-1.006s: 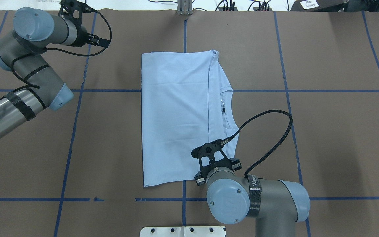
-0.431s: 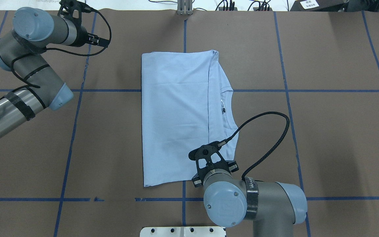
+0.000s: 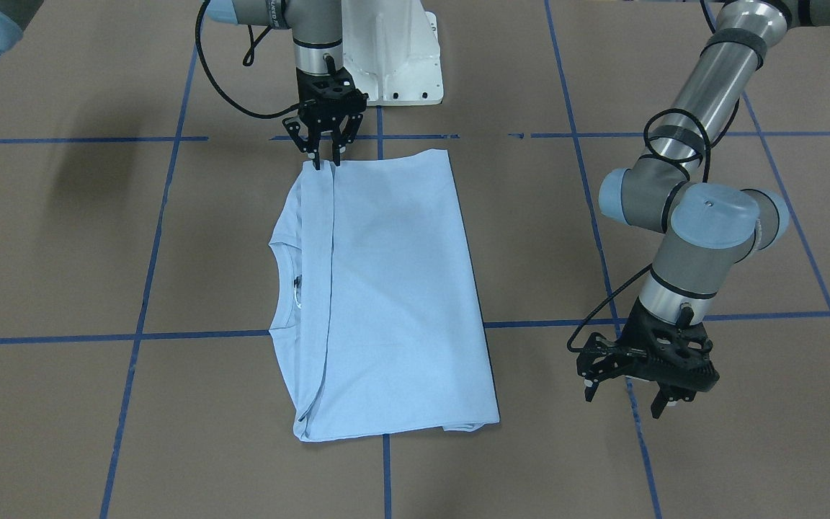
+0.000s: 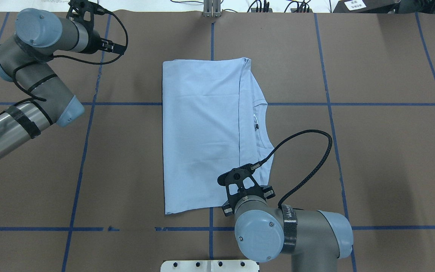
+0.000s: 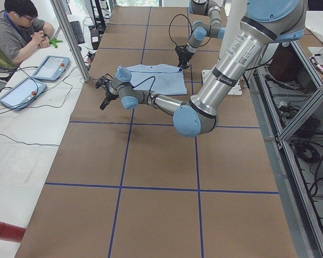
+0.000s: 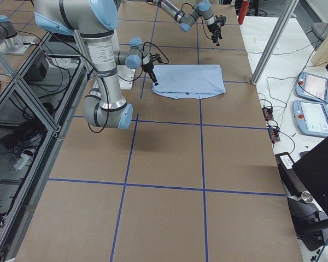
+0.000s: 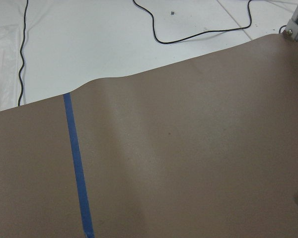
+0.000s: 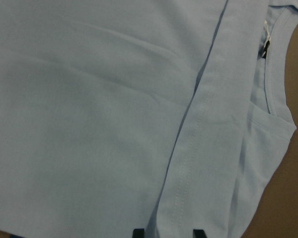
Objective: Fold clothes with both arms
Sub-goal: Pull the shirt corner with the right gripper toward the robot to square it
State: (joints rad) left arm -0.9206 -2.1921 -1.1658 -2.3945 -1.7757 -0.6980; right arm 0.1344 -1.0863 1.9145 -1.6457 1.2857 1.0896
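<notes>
Shirt (image 4: 202,132) lies folded into a long rectangle in the middle of the table (image 4: 372,158). Its collar (image 3: 284,288) pokes out along one side, with only a dark sliver of label (image 8: 264,48) showing. Your right gripper (image 3: 325,155) stands at the corner nearest the base, fingers closing. Overhead its own wrist hides them, and its camera catches just two tips (image 8: 138,232) straddling the hem. Left gripper (image 3: 624,402) hangs released over bare table, well apart from the shirt; its camera shows only table, tape (image 7: 77,163) and the white floor with cables beyond.
</notes>
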